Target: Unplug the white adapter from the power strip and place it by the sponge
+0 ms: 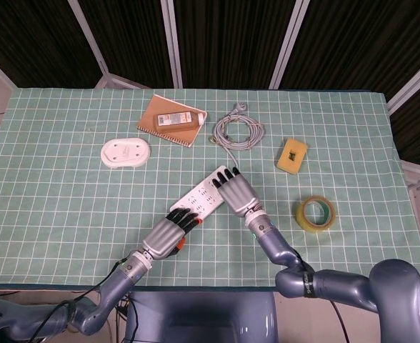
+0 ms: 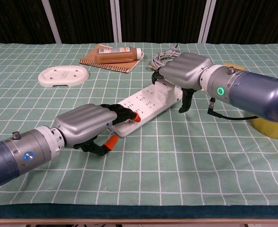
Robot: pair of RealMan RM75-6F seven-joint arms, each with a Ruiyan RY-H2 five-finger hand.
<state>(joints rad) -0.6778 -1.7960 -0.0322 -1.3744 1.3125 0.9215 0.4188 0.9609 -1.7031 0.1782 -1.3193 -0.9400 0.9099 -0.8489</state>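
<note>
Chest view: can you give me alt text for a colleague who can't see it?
The right hand covers the far end of the white power strip, the adapter still visible beneath it, while the left hand presses down its near end on the green checked table.

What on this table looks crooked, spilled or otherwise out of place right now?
Nothing is spilled or visibly broken. The white power strip lies diagonally across the green grid cloth, and the brown bottle lies on its side on the tan spiral notebook. The grey cable is loosely coiled.
</note>
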